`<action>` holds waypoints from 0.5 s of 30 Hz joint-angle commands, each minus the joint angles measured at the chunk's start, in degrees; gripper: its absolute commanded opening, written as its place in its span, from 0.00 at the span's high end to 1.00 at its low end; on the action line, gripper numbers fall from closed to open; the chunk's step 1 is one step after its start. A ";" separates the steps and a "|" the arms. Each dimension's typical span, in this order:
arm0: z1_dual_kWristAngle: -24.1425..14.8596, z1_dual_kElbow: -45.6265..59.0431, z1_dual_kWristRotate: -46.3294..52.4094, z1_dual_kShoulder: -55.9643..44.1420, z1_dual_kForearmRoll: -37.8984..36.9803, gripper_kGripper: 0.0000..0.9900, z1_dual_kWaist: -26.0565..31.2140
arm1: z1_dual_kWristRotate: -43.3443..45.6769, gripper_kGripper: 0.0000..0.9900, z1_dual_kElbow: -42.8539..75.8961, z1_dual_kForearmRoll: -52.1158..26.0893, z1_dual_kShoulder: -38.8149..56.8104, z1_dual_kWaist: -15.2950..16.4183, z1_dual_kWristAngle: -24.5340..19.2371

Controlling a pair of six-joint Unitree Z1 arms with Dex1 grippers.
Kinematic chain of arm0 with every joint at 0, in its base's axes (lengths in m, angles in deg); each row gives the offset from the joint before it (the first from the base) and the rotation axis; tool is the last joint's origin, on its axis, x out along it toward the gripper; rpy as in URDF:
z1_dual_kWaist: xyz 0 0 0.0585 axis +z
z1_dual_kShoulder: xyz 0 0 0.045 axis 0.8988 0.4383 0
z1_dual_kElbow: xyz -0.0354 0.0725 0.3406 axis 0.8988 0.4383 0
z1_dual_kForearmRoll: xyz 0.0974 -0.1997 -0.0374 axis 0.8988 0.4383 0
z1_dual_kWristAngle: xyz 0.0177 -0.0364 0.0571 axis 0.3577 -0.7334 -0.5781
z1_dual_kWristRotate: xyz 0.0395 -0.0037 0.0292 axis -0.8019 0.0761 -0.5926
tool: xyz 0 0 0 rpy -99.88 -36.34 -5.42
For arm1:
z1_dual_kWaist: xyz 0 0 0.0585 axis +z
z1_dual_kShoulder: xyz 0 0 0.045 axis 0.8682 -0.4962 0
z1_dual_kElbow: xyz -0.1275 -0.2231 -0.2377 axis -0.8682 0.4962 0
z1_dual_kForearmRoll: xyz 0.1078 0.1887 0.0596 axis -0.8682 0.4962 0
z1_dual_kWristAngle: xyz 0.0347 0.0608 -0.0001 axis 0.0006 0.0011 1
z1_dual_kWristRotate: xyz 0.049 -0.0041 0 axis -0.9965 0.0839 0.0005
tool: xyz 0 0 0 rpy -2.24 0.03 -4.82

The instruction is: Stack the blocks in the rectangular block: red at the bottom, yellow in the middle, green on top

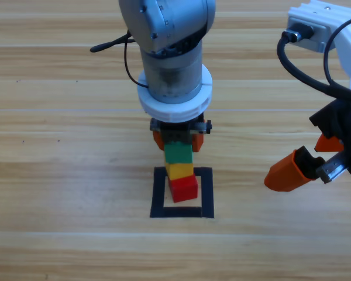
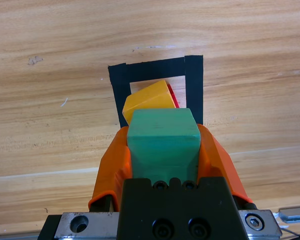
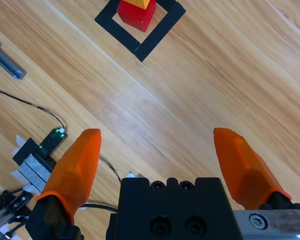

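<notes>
The red cube [image 1: 183, 188] sits inside the black tape rectangular block [image 1: 158, 193], with the yellow cube [image 1: 179, 170] on top of it. The green cube [image 1: 178, 153] is on top of the yellow, and my left gripper [image 1: 178, 143] reaches down from above and is shut on it. In the left wrist view, orange jaws press both sides of the green cube [image 2: 162, 137]. Below it show the yellow cube [image 2: 147, 100], turned slightly, a sliver of the red cube [image 2: 175, 100] and the tape outline [image 2: 155, 67]. My right gripper [image 1: 309, 158] hangs open at the right, away from the stack.
The right wrist view shows the red cube [image 3: 136, 15] in the tape outline [image 3: 155, 35] far off. It also shows a metal bar [image 3: 5, 60] and a small wired device with a green light [image 3: 52, 140] at the table's edge.
</notes>
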 commanded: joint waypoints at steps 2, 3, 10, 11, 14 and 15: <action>-0.75 0.91 0.39 3.38 0.17 0.83 -1.43 | 0.32 0.00 1.50 -1.87 0.39 -1.65 0.60; -0.75 0.91 0.39 3.47 0.17 0.80 -1.51 | 0.40 0.00 1.50 -1.87 0.30 -1.65 0.60; -0.75 0.82 0.48 4.08 0.17 0.49 -2.04 | 0.40 0.00 1.42 -1.87 0.30 -1.65 0.60; -0.75 0.82 0.74 4.08 0.17 0.39 -2.13 | 0.40 0.00 1.42 -1.87 0.30 -1.65 0.60; -0.92 0.91 1.18 3.82 0.26 0.12 -2.48 | 0.40 0.00 1.50 -1.87 0.30 -1.65 0.60; -1.10 1.08 1.36 3.47 0.35 0.08 -2.48 | 0.40 0.00 1.50 -1.87 0.30 -1.65 0.60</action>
